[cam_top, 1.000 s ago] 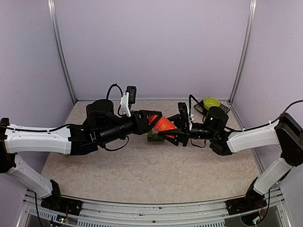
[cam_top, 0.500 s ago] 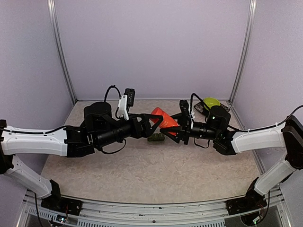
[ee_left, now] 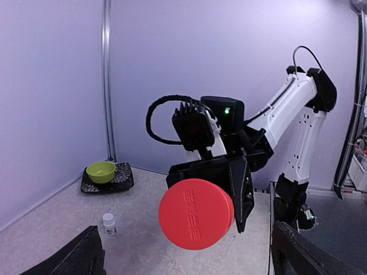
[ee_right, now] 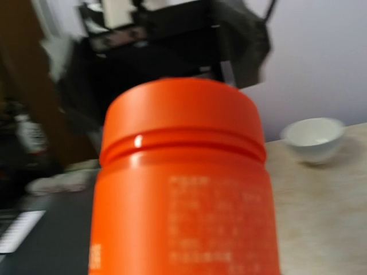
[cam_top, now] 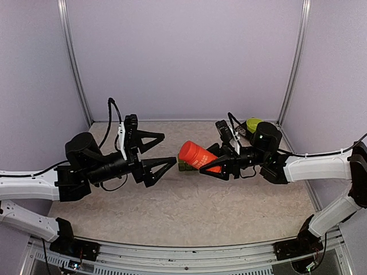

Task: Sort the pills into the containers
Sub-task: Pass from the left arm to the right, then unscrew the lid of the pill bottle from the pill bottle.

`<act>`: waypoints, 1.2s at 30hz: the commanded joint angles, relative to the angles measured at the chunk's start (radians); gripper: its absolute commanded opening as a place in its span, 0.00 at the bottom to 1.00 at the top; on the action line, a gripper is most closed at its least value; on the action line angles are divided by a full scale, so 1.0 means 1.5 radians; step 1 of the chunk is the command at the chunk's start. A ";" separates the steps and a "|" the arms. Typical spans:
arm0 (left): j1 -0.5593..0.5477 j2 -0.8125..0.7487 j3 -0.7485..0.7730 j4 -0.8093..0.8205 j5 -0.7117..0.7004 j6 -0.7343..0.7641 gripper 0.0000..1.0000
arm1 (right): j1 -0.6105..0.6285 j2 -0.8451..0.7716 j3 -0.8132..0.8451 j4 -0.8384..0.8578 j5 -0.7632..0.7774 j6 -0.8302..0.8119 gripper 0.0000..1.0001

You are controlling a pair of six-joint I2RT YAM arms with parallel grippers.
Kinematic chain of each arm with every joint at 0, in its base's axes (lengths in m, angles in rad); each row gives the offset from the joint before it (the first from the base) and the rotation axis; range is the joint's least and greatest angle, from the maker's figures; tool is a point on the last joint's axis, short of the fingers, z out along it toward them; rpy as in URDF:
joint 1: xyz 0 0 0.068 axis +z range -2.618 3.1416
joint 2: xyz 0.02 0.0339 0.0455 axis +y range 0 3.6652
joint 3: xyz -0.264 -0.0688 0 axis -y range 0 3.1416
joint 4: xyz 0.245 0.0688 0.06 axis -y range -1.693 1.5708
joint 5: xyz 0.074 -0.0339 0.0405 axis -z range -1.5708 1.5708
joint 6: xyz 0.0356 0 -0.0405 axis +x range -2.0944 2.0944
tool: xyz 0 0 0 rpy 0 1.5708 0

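Containers, a small dark green strip (cam_top: 183, 166), lie on the beige speckled table (cam_top: 172, 206) just left of centre in the overhead view. The strip's right end is hidden behind an orange bottle, and I can't make out its lids from where I stand.

The two arms reach in from either side. The left arm (cam_top: 34, 186) comes from the lower left, and the left gripper (cam_top: 169, 149) has its fingers spread wide with nothing between them, pointing toward the middle. The right arm (cam_top: 315, 166) comes from the right edge. The right gripper (cam_top: 210, 162) pinches the orange bottle (cam_top: 194, 154) around its body and holds it tilted, lid end aimed left at the other gripper, just short of its fingertips. The bottle hangs high above the table, well clear of the green strip.

From the left wrist view the bottle's round lid faces the camera at lower centre, raised lettering on it too faint to read. From the right wrist view the bottle takes up the lower middle of the frame, blurred.

In the upper right of the overhead view a yellow-green bowl (cam_top: 256, 124) sits on a dark patterned tray (cam_top: 241, 131) in the table's far corner.

A small white bottle (ee_left: 109, 223) stands upright on the table at the lower left of the left wrist view, near the tray but apart from it.
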State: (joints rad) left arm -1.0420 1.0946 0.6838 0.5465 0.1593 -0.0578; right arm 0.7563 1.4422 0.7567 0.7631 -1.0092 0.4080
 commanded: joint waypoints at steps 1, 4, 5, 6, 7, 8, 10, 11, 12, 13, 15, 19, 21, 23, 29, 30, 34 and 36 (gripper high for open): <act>0.006 -0.008 0.017 0.015 0.126 0.108 0.99 | -0.004 -0.028 0.022 0.034 -0.097 0.094 0.00; 0.007 0.005 0.045 -0.003 0.158 0.139 0.97 | -0.004 -0.034 0.025 0.024 -0.107 0.105 0.00; 0.007 0.012 0.057 -0.017 0.170 0.151 0.95 | -0.003 -0.034 0.027 0.019 -0.111 0.107 0.00; 0.007 0.020 0.072 -0.038 0.179 0.163 0.93 | -0.003 -0.033 0.028 0.015 -0.115 0.108 0.00; 0.007 0.029 0.084 -0.049 0.190 0.177 0.91 | -0.003 -0.032 0.028 0.009 -0.115 0.109 0.00; 0.008 0.038 0.093 -0.056 0.198 0.182 0.89 | -0.003 -0.031 0.029 0.009 -0.118 0.111 0.00; 0.009 0.057 0.114 -0.074 0.214 0.190 0.86 | -0.002 -0.025 0.029 0.021 -0.129 0.123 0.00; 0.009 0.065 0.123 -0.081 0.218 0.194 0.86 | -0.002 -0.023 0.027 0.030 -0.136 0.131 0.00; 0.009 0.073 0.129 -0.089 0.223 0.199 0.86 | -0.002 -0.020 0.026 0.040 -0.140 0.140 0.00; 0.009 0.079 0.136 -0.096 0.226 0.202 0.85 | 0.000 -0.018 0.025 0.048 -0.145 0.148 0.00; 0.009 0.088 0.144 -0.109 0.233 0.210 0.85 | 0.002 -0.013 0.026 0.058 -0.154 0.157 0.00; 0.011 0.095 0.156 -0.124 0.248 0.222 0.85 | 0.007 -0.007 0.030 0.071 -0.162 0.168 0.00; 0.012 0.101 0.163 -0.134 0.250 0.226 0.85 | 0.009 -0.004 0.033 0.074 -0.164 0.171 0.00; 0.014 0.105 0.166 -0.135 0.253 0.226 0.84 | 0.011 0.001 0.037 0.075 -0.167 0.172 0.00; 0.016 0.114 0.171 -0.135 0.258 0.223 0.69 | 0.016 0.015 0.039 0.082 -0.167 0.175 0.00; 0.017 0.114 0.171 -0.135 0.258 0.222 0.67 | 0.016 0.017 0.040 0.085 -0.166 0.177 0.00; 0.018 0.117 0.170 -0.138 0.259 0.223 0.66 | 0.016 0.022 0.041 0.095 -0.167 0.185 0.00; 0.019 0.118 0.170 -0.138 0.259 0.222 0.66 | 0.016 0.024 0.044 0.096 -0.166 0.185 0.00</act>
State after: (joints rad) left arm -1.0210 1.2617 0.9123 0.3492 0.5323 0.2699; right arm 0.7719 1.4700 0.7906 0.8612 -1.2469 0.6739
